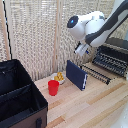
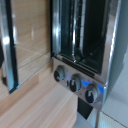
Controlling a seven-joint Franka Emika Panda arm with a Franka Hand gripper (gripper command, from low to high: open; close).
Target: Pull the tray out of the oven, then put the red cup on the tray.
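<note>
Arm: white Panda arm enters from the exterior view's upper right, bent down toward the oven.
Hand [image 1: 81, 48]: raised in the air, just beside the oven's front on the exterior view's left; touching nothing. Whether its fingers are spread or pressed together cannot be told.
Oven [image 1: 114, 56]: on the counter [image 1: 95, 105] at the exterior view's right edge, door lowered. The wrist view shows the open cavity with three round knobs [image 2: 75, 83] in a row on the silver panel.
Oven door: edge of the lowered glass door in front of the oven, low over the counter, nothing on it.
Red cup [image 1: 53, 87]: upright on the counter, well apart from the oven, near the black fabric case [image 1: 17, 97].
White bowl [image 1: 58, 77]: holds yellow pieces, just behind the red cup.
Dark-blue flat box [image 1: 76, 75]: standing upright between the bowl and the oven.
Backdrop: pale woven screen [image 1: 37, 32] behind the counter.
</note>
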